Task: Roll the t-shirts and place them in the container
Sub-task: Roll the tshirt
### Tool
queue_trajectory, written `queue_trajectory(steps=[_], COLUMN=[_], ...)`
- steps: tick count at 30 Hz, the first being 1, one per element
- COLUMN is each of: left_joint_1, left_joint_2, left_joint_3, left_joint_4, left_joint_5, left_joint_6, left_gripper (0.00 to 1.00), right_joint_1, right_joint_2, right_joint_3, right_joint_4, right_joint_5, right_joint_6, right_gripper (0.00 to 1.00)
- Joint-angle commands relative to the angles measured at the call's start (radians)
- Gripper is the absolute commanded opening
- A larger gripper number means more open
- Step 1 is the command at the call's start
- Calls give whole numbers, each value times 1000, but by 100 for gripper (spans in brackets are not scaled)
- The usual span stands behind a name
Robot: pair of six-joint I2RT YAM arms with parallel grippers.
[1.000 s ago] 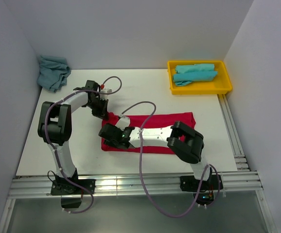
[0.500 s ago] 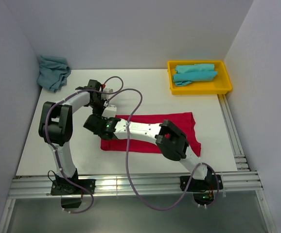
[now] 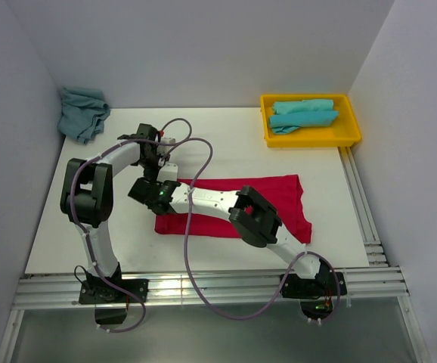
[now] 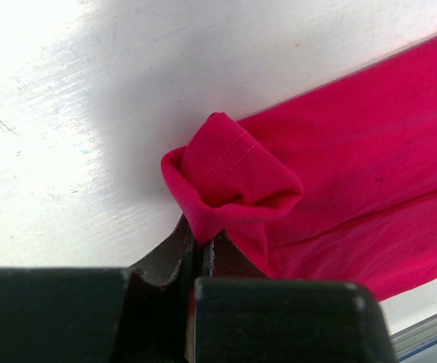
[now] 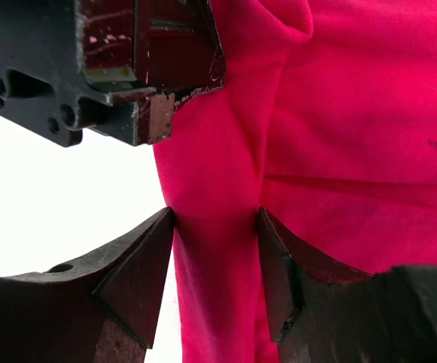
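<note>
Plain bright red t-shirt (image 3: 286, 197) mid-frame; light turquoise t-shirt (image 3: 82, 112) upper left; turquoise t-shirts (image 3: 303, 113) in yellow tray (image 3: 313, 140); white worktop (image 3: 226, 144).
</note>
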Motion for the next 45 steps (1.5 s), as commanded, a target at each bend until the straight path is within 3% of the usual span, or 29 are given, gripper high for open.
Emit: queue_trajectory(steps=[1,7,9,13,15,21,25,31,38,45], left_joint_1=[-4,-7,-7,-7,-6,51,102,163,171,162], left_joint_2=[-13,-10,-10,-16,-16,-6,-10,-29,7,57], left_joint_3=[36,33,35,38,50,174,225,154,10,-74], left_joint_4=[0,2,0,-1,-10,-119,-186,-217,-193,-22], left_joint_5=[-22,-20,-19,-3,13,144,240,395,578,583], left_joint_6=[-3,-37,-34,-26,-21,85,149,244,345,234], left_gripper=[0,0,0,3,10,33,48,50,54,54], right_joint_1=[9,9,11,2,-14,-93,-145,-195,-204,-205], right_joint_2=[6,17,10,-38,-100,-279,-319,-293,-243,-233], right_joint_3=[38,15,-16,-129,-264,-713,-881,-993,-1022,-1041], right_joint_4=[-24,2,14,118,201,757,1056,1289,1382,1410], right_joint_5=[29,-1,-20,-74,-129,-333,-465,-568,-620,-633], right_joint_6=[-1,1,12,39,44,79,143,236,312,332], right_gripper=[56,53,46,23,20,7,0,0,0,0])
